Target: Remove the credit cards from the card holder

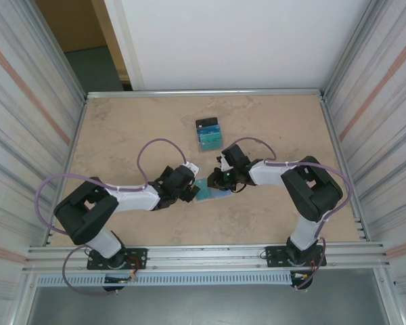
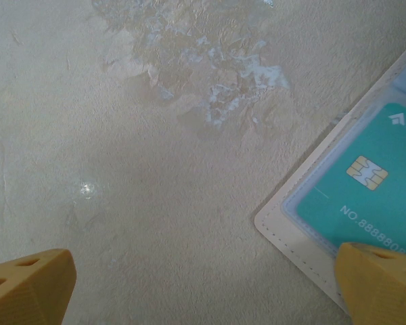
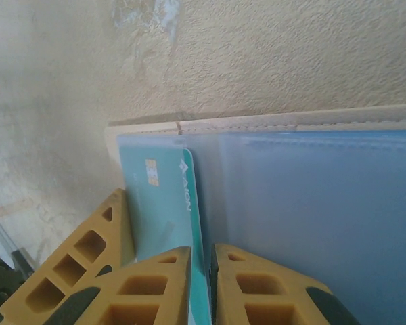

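A: Where was the card holder [image 1: 210, 190]?
B: On the table [image 1: 122, 135], opened flat between both grippers. A stack of cards [image 1: 208, 133] lay farther back.
A: Finger state?
B: The left gripper [image 2: 203, 291] was fully spread and held nothing. The right gripper [image 3: 201, 261] was slightly open at the edge of the teal credit card [image 3: 164, 203], which sat in the holder's sleeve.

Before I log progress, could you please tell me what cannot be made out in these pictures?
Left wrist view: the number on the teal card is cut off by a finger of the left tool and the picture edge.
Right wrist view: the cloudy sleeve of the card holder hides whether another card sits inside.
Top view: the right tool covers much of the card holder; the stack of cards is too small to count.
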